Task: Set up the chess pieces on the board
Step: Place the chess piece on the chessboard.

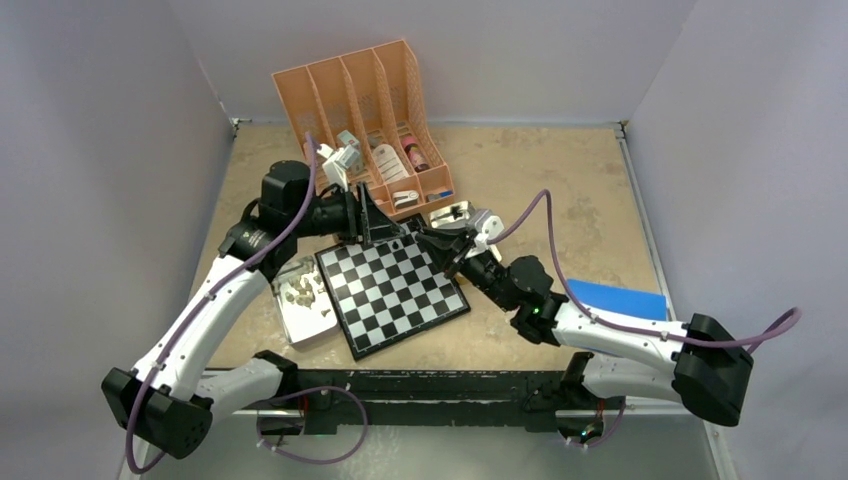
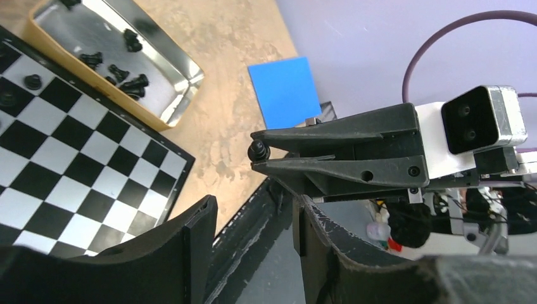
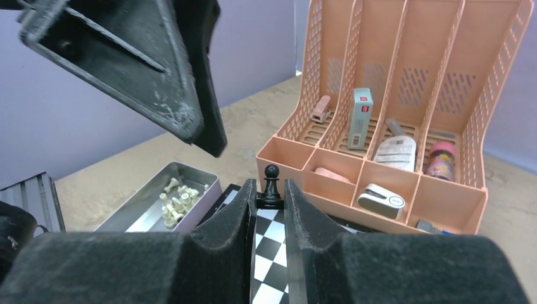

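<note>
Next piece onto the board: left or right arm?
Left, most likely. The right gripper is already shut on a black pawn, held upright over the far edge of the board. The left gripper hangs open and empty nearby, about to take the pawn from the right.

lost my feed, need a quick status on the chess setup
Right end effector shut on black pawn over far edge of board. Left end effector open, empty, facing it close by. Most pieces in trays.

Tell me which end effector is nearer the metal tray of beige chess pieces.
Left. The left end effector hovers over the chessboard's far edge, beyond the tray; the right end effector, gripping a black pawn, sits farther right.
</note>
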Motion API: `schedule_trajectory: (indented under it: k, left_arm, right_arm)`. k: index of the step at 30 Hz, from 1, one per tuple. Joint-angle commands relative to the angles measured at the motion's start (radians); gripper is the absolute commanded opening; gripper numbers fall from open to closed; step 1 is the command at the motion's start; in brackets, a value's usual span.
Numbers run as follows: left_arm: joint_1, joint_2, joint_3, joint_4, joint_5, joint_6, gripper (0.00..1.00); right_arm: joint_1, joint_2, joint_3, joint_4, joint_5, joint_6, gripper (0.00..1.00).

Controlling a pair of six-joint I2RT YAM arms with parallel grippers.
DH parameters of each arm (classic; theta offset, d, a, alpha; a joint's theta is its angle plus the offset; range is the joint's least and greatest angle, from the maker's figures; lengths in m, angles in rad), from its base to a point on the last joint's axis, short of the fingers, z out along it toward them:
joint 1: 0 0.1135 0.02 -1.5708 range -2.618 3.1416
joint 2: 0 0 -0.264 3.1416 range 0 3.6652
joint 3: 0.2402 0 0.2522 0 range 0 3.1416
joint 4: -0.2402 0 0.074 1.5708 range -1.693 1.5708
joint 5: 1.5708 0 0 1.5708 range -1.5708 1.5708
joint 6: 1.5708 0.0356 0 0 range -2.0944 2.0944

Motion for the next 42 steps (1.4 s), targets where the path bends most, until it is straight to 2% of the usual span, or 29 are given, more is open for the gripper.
schedule_trajectory:
  k: [1, 10, 16, 28, 36, 39, 42]
  left_arm:
    - [0.005, 0.03, 0.012, 0.098, 0.14, -0.051, 0.46]
    - [0.005, 0.059, -0.027, 0.204, 0.212, -0.134, 0.43]
    - [0.005, 0.082, -0.03, 0.197, 0.223, -0.121, 0.38]
    - [0.005, 0.137, -0.035, 0.211, 0.214, -0.097, 0.37]
    - [0.006, 0.134, -0.062, 0.207, 0.226, -0.08, 0.23]
    - [0.005, 0.128, -0.077, 0.207, 0.228, -0.079, 0.14]
    - [0.005, 0.125, -0.075, 0.196, 0.23, -0.072, 0.13]
  right_arm:
    - [0.026, -0.033, -0.01, 0.107, -0.032, -0.052, 0.17]
    - [0.056, -0.024, -0.004, 0.115, -0.025, -0.081, 0.17]
    - [0.061, -0.017, -0.004, 0.118, -0.02, -0.085, 0.17]
    - [0.067, 0.011, 0.011, 0.102, -0.02, -0.088, 0.17]
    - [0.067, 0.032, 0.014, 0.108, 0.009, -0.088, 0.17]
    - [0.067, 0.037, 0.015, 0.106, 0.025, -0.09, 0.17]
    - [0.068, 0.043, 0.016, 0.105, 0.038, -0.09, 0.17]
